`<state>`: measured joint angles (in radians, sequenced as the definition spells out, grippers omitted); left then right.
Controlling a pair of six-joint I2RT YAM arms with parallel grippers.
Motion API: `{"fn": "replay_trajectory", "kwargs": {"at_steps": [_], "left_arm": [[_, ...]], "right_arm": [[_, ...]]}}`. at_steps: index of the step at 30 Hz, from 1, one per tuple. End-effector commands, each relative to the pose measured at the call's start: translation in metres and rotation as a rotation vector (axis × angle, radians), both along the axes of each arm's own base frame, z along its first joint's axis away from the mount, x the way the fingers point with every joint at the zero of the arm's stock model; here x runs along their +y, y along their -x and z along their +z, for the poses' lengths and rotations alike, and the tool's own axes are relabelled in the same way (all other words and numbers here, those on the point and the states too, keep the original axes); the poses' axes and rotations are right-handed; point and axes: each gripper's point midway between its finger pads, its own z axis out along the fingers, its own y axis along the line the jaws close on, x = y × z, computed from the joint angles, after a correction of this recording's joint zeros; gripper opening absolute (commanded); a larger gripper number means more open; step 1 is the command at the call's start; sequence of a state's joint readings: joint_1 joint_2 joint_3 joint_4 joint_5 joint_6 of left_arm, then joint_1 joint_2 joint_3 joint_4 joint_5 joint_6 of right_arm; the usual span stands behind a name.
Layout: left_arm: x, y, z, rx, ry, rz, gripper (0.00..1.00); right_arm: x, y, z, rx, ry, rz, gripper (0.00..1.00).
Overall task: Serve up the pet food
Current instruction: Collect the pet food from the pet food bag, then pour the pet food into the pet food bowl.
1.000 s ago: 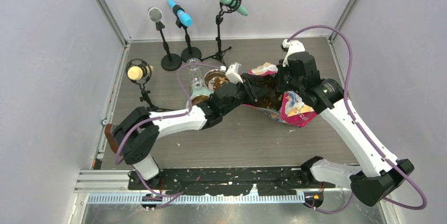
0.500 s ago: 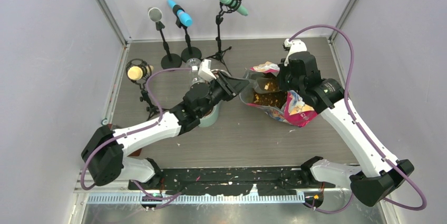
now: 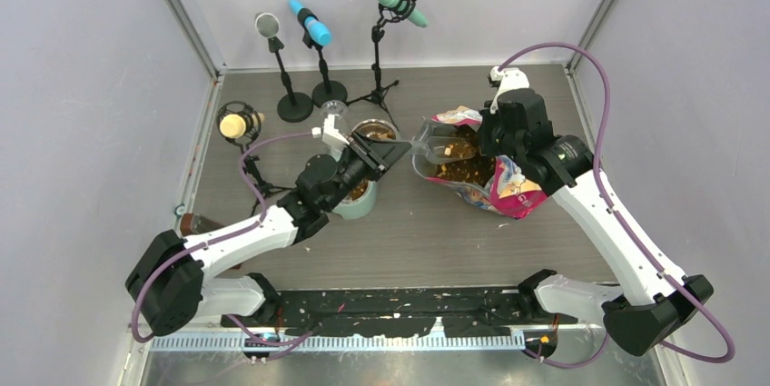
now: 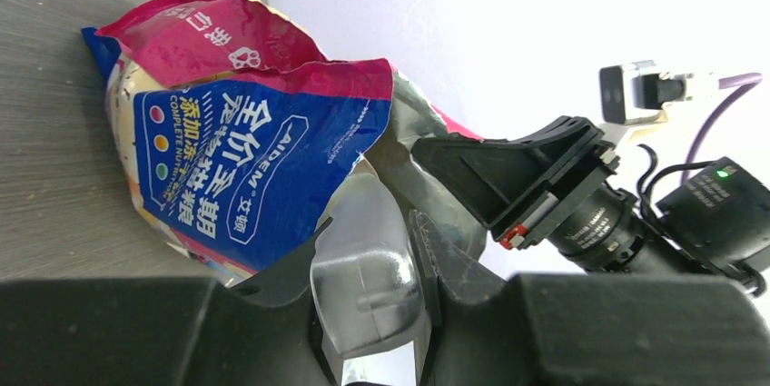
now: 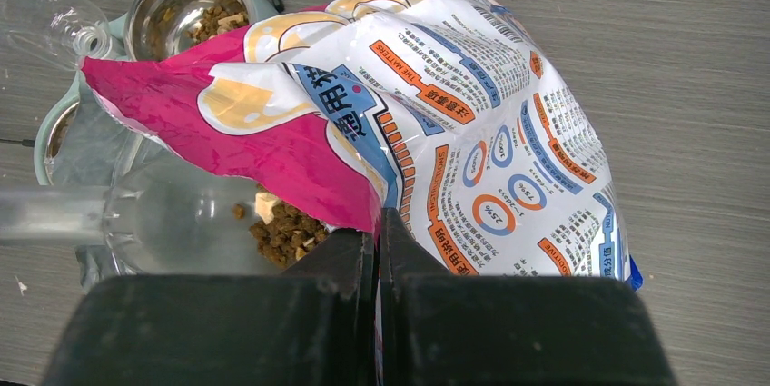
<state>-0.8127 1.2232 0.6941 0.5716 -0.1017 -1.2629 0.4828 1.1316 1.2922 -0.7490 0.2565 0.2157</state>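
Observation:
The pink, white and blue bag [image 3: 504, 188] lies open at centre right, with brown pet food [image 3: 465, 168] showing in its mouth. My right gripper [image 3: 486, 148] is shut on the bag's upper edge [image 5: 363, 195], fingers [image 5: 345, 254] pressed together on the foil. My left gripper [image 3: 392, 152] is shut on the handle of the clear scoop [image 4: 368, 282]. The scoop's bowl [image 3: 433, 150] sits at the bag's mouth, and pet food [image 5: 286, 227] lies by the clear bowl [image 5: 172, 213]. The bag's blue face [image 4: 245, 159] shows in the left wrist view.
The mint-green feeder [image 3: 361, 206] stands under my left wrist, and its far steel bowl [image 5: 186, 9] holds some kibble. Several microphones on stands [image 3: 293, 106] line the back left, with another [image 3: 238, 124] at the left. Enclosure walls stand at the left, back and right.
My left arm has drawn back to the left, bringing the scoop from deep inside the bag out to its mouth. The right gripper and the bag have stayed put.

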Motion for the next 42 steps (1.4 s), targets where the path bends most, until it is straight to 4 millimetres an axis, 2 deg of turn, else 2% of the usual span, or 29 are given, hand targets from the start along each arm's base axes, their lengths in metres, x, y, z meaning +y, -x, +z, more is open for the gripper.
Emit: {"fn": "replay_trajectory", "kwargs": {"at_steps": [1,6,12,15,18,23,28,35,42], "left_arm": [[0.010,0.012,0.052,-0.102,0.228,-0.040,0.00],[0.015,0.021,0.065,-0.145,0.287,-0.060,0.00],[0.026,0.034,0.091,-0.195,0.304,-0.074,0.00],[0.036,0.034,0.091,-0.180,0.236,-0.026,0.00],[0.046,0.033,0.093,-0.183,0.241,0.003,0.00],[0.049,0.034,0.092,-0.179,0.250,0.008,0.00],[0.059,0.037,0.094,-0.189,0.264,0.036,0.00],[0.090,0.033,0.096,-0.205,0.229,0.157,0.00],[0.132,0.013,0.090,-0.182,0.189,0.352,0.00]], "right_arm": [[-0.011,0.000,0.033,-0.093,-0.017,-0.037,0.05],[-0.012,0.001,0.035,-0.100,-0.019,-0.039,0.05],[-0.015,0.002,0.039,-0.109,-0.022,-0.049,0.05],[-0.015,0.002,0.041,-0.112,-0.031,-0.052,0.05],[-0.016,0.002,0.041,-0.114,-0.031,-0.055,0.05],[-0.016,0.002,0.043,-0.119,-0.032,-0.054,0.05],[-0.016,0.002,0.044,-0.122,-0.030,-0.053,0.05],[-0.016,0.002,0.046,-0.124,-0.032,-0.051,0.05],[-0.014,0.002,0.043,-0.115,-0.033,-0.046,0.05]]}}
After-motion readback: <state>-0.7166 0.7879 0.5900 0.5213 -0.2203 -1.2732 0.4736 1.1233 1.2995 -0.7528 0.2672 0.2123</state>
